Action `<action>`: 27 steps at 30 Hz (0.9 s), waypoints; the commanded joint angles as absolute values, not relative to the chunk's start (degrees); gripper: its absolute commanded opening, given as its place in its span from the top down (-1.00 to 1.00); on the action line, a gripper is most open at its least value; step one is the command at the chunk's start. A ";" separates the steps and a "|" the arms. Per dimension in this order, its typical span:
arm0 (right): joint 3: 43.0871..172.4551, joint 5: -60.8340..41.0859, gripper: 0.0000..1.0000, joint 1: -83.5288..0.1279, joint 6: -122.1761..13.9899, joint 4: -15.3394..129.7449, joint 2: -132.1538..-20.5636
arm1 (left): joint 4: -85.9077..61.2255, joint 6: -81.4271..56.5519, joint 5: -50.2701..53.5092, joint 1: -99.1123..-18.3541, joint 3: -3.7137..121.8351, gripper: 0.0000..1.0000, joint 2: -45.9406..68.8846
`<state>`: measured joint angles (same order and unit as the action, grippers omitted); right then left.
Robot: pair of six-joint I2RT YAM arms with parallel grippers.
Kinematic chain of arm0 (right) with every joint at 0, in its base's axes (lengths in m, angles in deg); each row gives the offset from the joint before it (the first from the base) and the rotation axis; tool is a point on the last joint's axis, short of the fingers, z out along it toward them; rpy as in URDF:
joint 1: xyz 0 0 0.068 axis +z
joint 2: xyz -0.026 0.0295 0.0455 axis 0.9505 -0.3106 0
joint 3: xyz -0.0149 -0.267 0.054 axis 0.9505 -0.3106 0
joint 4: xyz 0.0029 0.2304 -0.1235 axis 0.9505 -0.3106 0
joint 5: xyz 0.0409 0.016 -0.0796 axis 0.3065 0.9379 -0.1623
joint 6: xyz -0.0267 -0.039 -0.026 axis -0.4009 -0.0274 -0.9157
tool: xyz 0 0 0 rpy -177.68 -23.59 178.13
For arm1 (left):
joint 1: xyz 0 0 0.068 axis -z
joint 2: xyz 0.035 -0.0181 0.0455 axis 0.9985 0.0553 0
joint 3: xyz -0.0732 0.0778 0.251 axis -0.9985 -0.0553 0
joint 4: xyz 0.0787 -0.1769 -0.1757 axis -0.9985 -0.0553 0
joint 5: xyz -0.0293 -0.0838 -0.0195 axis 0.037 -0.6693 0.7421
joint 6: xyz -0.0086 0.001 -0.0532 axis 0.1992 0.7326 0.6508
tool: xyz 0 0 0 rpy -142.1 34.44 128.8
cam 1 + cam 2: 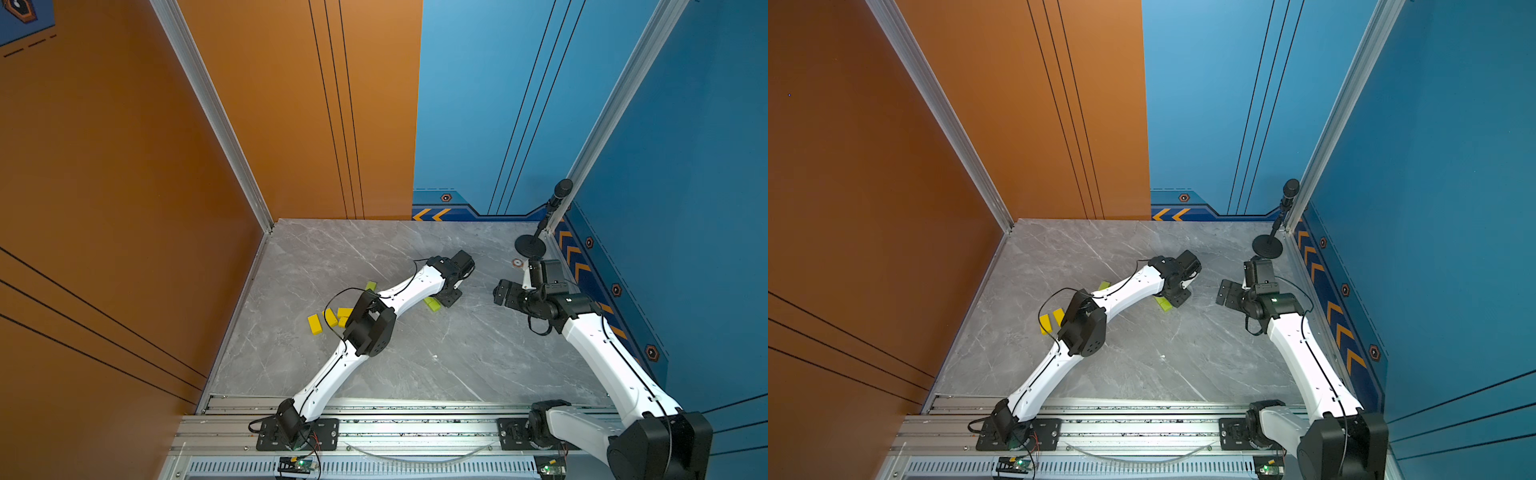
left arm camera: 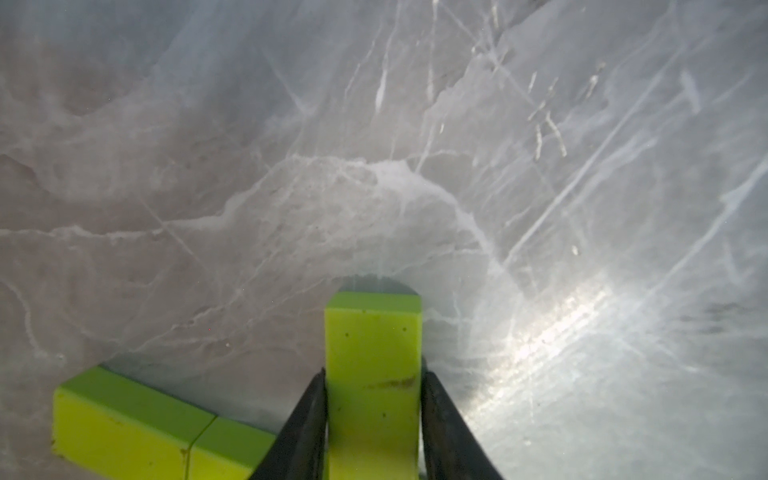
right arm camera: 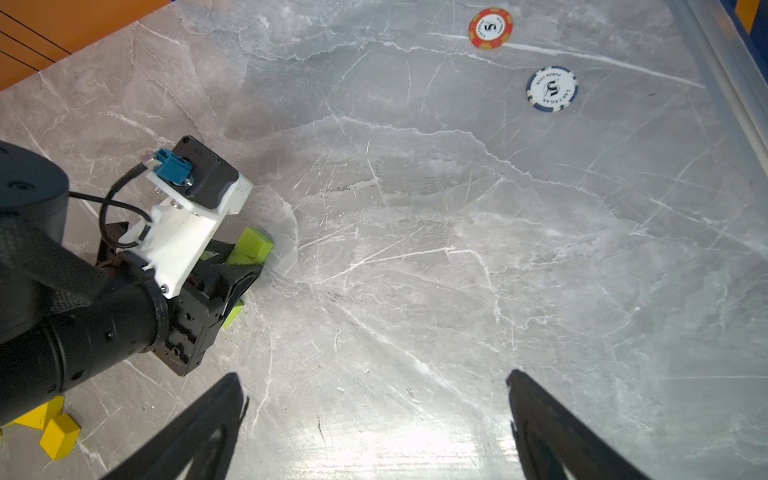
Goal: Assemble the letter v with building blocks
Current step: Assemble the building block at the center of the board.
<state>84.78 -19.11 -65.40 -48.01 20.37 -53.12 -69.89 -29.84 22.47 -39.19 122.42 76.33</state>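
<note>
Grey marble tabletop (image 1: pixel 415 353), walled in orange and blue. The left gripper (image 2: pixel 374 370) clasps a lime-green brick (image 2: pixel 372 332) lying mid-table, with two more lime-green blocks (image 2: pixel 124 415) just beside it. The right gripper (image 3: pixel 374 374) hangs wide apart, empty. Yellow blocks (image 1: pixel 314 324) cluster by the left arm's elbow. Two poker chips (image 3: pixel 552 88) lie close together.

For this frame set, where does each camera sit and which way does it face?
Top views: high above the rail, looking down at the table; left arm and right arm show.
Left wrist: on the left arm, looking along the left gripper, jaws flanking a green block on the table.
Right wrist: on the right arm, looking between the open right gripper jaws across the table at the left gripper, a red chip and a blue chip.
Shared: both wrist views show that green block.
</note>
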 commanded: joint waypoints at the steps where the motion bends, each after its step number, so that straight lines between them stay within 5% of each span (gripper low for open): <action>1: 84.11 -20.97 -0.99 -64.96 -47.75 21.12 -52.18 | -73.52 -29.82 20.96 -39.35 120.69 0.22 75.51; 27: 84.23 -21.21 -0.99 -64.78 -47.84 21.10 -52.50 | -73.46 -30.99 19.45 -39.60 119.45 0.26 73.94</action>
<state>84.78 -19.89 -65.14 -48.04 20.90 -53.12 -70.19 -29.91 21.29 -39.19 120.91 75.37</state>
